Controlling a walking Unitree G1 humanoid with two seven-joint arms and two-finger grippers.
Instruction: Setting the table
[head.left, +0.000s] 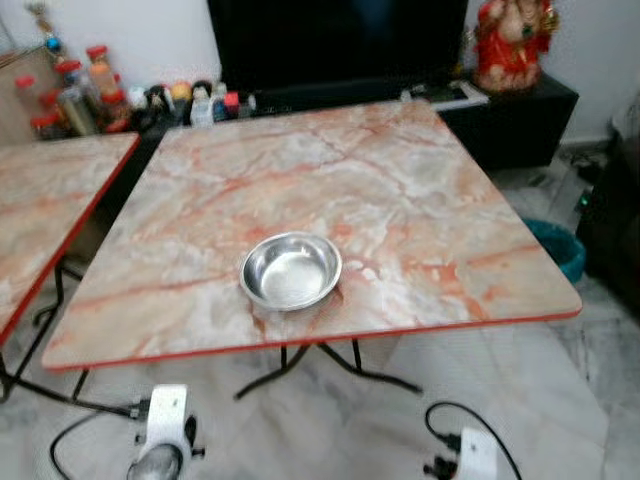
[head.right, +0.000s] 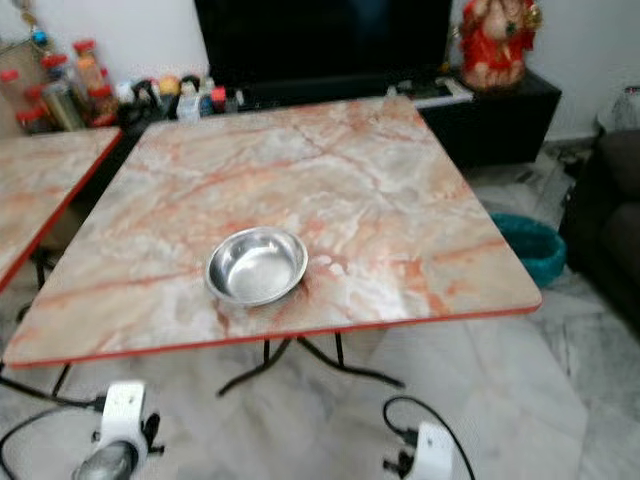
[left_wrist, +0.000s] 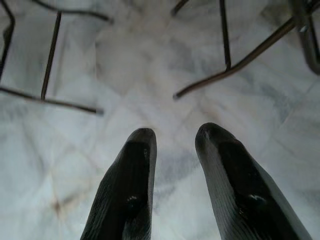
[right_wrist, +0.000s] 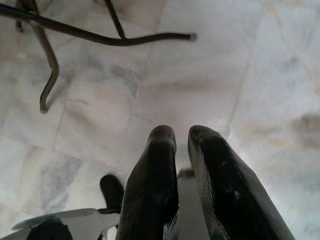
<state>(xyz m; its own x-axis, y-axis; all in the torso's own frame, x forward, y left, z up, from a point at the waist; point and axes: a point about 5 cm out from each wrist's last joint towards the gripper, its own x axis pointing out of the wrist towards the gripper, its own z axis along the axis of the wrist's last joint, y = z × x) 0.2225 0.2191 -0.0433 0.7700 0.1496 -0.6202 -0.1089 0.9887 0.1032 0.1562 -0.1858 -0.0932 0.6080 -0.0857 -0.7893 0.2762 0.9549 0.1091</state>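
A round steel bowl (head.left: 290, 270) stands empty near the front edge of a square table (head.left: 400, 170) with a pink marble-patterned top and a red rim. Both arms hang low in front of the table, below its edge; the left wrist (head.left: 165, 430) and the right wrist (head.left: 470, 455) show at the bottom of the eye view. My left gripper (left_wrist: 175, 134) points down at the pale marble floor, open and holding nothing. My right gripper (right_wrist: 182, 132) also hangs over the floor, its fingers close together and holding nothing.
A second table (head.left: 50, 190) of the same kind stands at the left. Behind are a black TV (head.left: 335, 40), jars and bottles (head.left: 90, 90) and a red figurine (head.left: 512, 40). A teal basket (head.left: 560, 245) and dark furniture (head.right: 610, 200) sit at the right. Black table legs (head.left: 320, 365) cross underneath.
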